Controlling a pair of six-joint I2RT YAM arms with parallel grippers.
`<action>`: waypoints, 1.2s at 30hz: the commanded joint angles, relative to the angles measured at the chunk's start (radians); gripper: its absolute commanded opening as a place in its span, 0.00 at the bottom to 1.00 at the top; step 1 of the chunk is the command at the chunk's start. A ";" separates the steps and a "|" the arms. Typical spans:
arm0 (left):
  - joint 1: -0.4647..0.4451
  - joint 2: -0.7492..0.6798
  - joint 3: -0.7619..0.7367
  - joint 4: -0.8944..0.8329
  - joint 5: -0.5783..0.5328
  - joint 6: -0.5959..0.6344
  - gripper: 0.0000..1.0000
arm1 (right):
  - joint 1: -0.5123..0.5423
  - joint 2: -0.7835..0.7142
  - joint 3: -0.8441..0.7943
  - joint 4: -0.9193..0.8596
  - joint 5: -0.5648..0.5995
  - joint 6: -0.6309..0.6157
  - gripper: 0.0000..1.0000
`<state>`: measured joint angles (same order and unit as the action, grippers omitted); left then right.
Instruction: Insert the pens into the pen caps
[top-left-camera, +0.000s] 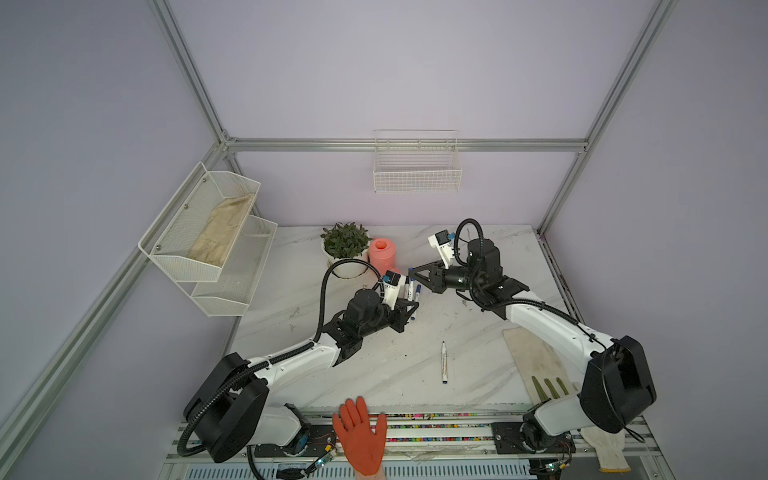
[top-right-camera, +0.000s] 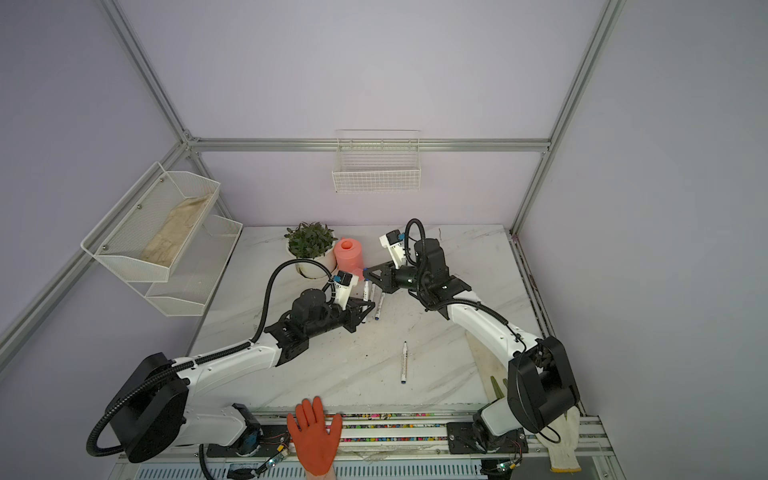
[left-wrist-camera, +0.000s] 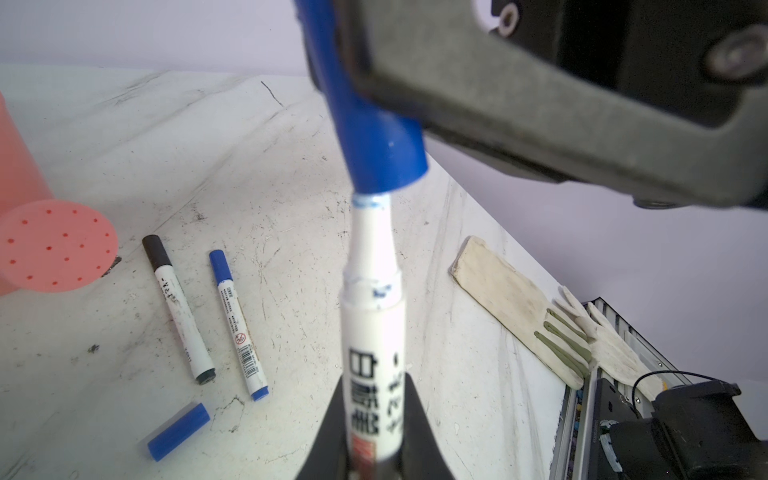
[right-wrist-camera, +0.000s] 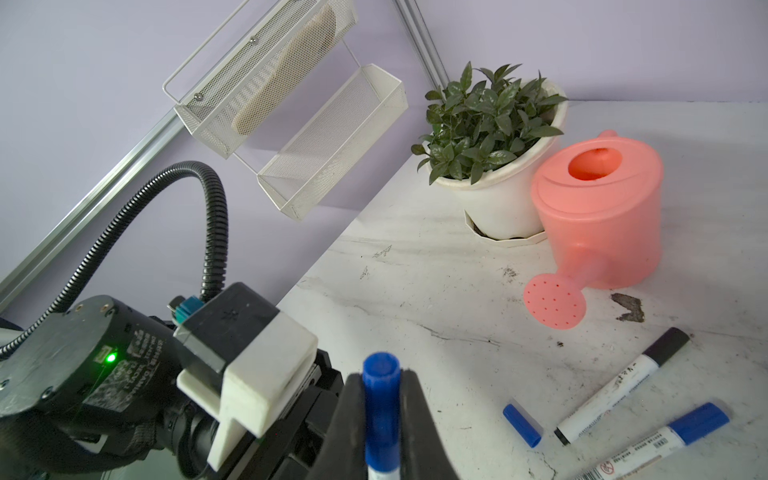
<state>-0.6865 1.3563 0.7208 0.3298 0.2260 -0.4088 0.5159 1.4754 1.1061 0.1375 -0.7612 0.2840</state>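
My left gripper (left-wrist-camera: 373, 399) is shut on a white pen (left-wrist-camera: 373, 328) with black print. The pen's tapered end sits in the mouth of a blue pen cap (left-wrist-camera: 380, 141), which my right gripper (right-wrist-camera: 381, 392) is shut on, at the table's middle back. On the marble below lie a black-capped pen (left-wrist-camera: 178, 307), a blue-capped pen (left-wrist-camera: 237, 328) and a loose blue cap (left-wrist-camera: 178, 431). In both top views a further pen (top-left-camera: 444, 362) lies alone, uncapped, nearer the front. There the left gripper (top-left-camera: 412, 306) and the right gripper (top-left-camera: 411, 272) meet tip to tip.
A pink watering can (top-left-camera: 382, 253) and a potted plant (top-left-camera: 345, 243) stand just behind the grippers. Pale gloves (top-left-camera: 536, 361) lie at the right edge. An orange-gloved hand (top-left-camera: 361, 436) rests at the front rail. Wire baskets (top-left-camera: 216, 245) hang on the walls.
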 joint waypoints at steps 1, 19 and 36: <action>0.031 -0.004 0.048 0.152 -0.034 -0.027 0.00 | 0.012 0.020 -0.012 -0.059 -0.102 0.014 0.00; 0.050 -0.036 0.016 0.265 -0.047 -0.044 0.00 | 0.010 0.023 -0.030 -0.090 -0.075 0.004 0.00; 0.070 -0.014 0.022 0.313 -0.081 -0.058 0.00 | 0.003 0.022 -0.024 -0.137 -0.174 -0.037 0.00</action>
<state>-0.6621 1.3598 0.7197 0.4065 0.2573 -0.4450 0.5117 1.4872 1.1038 0.1616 -0.8074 0.2737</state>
